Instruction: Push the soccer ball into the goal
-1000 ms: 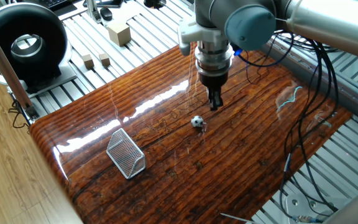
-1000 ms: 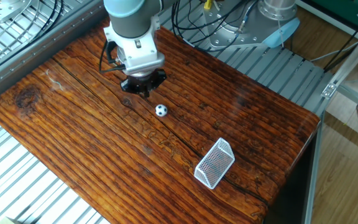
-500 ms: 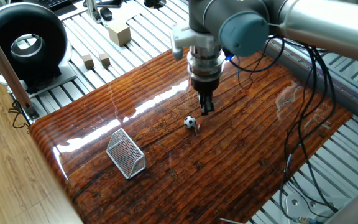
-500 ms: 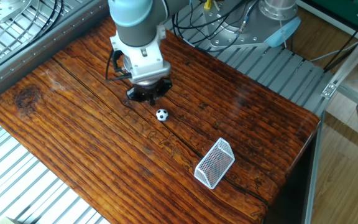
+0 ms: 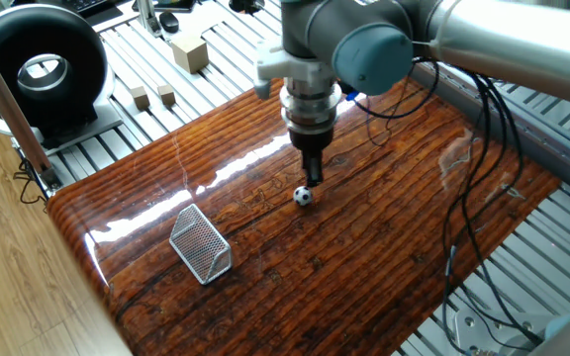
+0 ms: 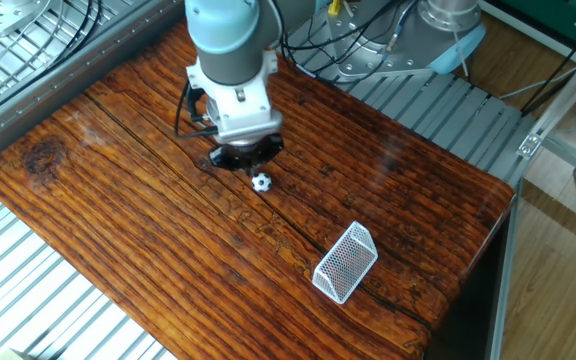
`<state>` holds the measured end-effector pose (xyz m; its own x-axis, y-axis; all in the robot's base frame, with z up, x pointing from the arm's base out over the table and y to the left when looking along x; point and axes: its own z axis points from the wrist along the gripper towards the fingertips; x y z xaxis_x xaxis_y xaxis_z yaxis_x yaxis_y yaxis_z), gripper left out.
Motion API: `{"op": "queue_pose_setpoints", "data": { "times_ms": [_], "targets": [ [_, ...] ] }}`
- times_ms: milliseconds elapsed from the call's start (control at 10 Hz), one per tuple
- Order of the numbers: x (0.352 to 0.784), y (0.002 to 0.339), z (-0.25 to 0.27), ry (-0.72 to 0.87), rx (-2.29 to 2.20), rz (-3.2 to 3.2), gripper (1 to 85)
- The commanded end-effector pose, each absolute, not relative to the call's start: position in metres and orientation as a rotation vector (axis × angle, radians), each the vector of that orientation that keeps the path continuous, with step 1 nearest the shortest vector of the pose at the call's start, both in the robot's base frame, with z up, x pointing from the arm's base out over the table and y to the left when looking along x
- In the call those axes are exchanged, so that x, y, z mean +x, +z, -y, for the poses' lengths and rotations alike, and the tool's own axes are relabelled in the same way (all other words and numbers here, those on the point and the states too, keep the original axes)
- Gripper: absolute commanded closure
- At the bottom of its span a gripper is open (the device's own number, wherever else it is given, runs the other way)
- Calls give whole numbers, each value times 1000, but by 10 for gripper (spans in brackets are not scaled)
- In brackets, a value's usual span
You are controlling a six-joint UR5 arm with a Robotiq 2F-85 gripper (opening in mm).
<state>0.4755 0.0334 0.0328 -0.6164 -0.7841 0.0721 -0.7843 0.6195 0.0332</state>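
I can read no text, label, brand, number or sign in either fixed view.

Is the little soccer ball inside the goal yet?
No, it is out. The soccer ball sits on the wooden table below the gripper, apart from the goal.
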Motion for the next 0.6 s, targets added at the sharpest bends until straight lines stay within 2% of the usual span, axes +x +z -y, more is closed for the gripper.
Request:
{"op": "queue_pose_setpoints", "data": {
  "times_ms": [0, 100, 200, 400, 500],
  "targets": [
    [481, 43, -66, -81, 1293, 2808, 847],
    [477, 46, -75, -135, 1257, 2820, 847],
    [481, 51, -74, -119, 1244, 2827, 847],
    [482, 58, -32, 69, 1264, 2745, 847],
    [478, 42, -31, 35, 1273, 2755, 847]
  ]
}}
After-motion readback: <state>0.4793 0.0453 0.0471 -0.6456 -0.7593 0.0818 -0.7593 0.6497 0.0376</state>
